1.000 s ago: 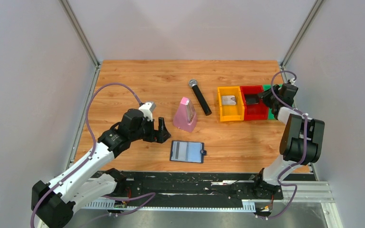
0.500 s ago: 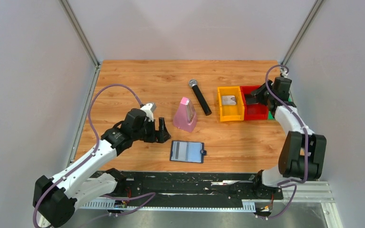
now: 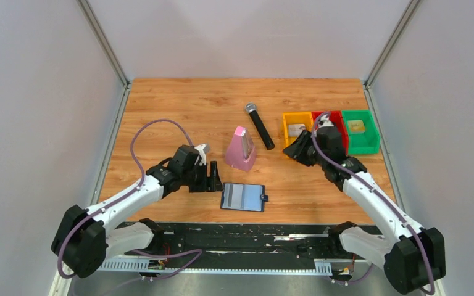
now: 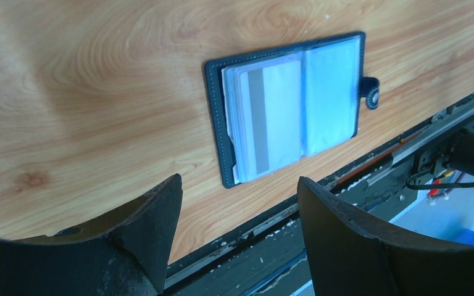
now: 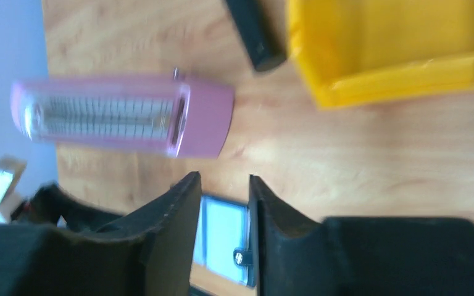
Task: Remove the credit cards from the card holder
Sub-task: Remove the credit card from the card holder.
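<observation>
**Top external view:** The card holder [image 3: 243, 197] lies open and flat on the wooden table [image 3: 191, 105], near its front edge. The left gripper [image 3: 213, 179] hangs just beside the holder's left end. The right gripper [image 3: 291, 152] is well apart from the holder, high over the yellow bin's front edge. That bin has a grey card [image 3: 295, 129] in it, and a tan-gold card [image 3: 357, 127] lies in the green bin [image 3: 373, 132]. The pink metronome [image 3: 241, 149] stands between the two arms, with the microphone [image 3: 260, 126] behind it.

**Left wrist view:** The left gripper [image 4: 239, 185] has its jaws spread wide with nothing in them, aimed at the holder's [image 4: 290, 108] near edge. This view shows a striped card [image 4: 265, 120] tucked in the clear sleeves, so the job looks unfinished.

**Right wrist view:** The right gripper [image 5: 225, 185] has its jaws parted by a narrow gap with nothing in them. The metronome [image 5: 117, 117] looms close, and the holder [image 5: 222, 237] peeks out beyond the fingertips. The picture is blurred.

**Risks:**
- The holder lies loose, so a pull on the card may drag the whole wallet unless one arm pins it.
- A pinch may catch sleeve and card together.
- A reach by the right arm may knock the metronome over.
</observation>
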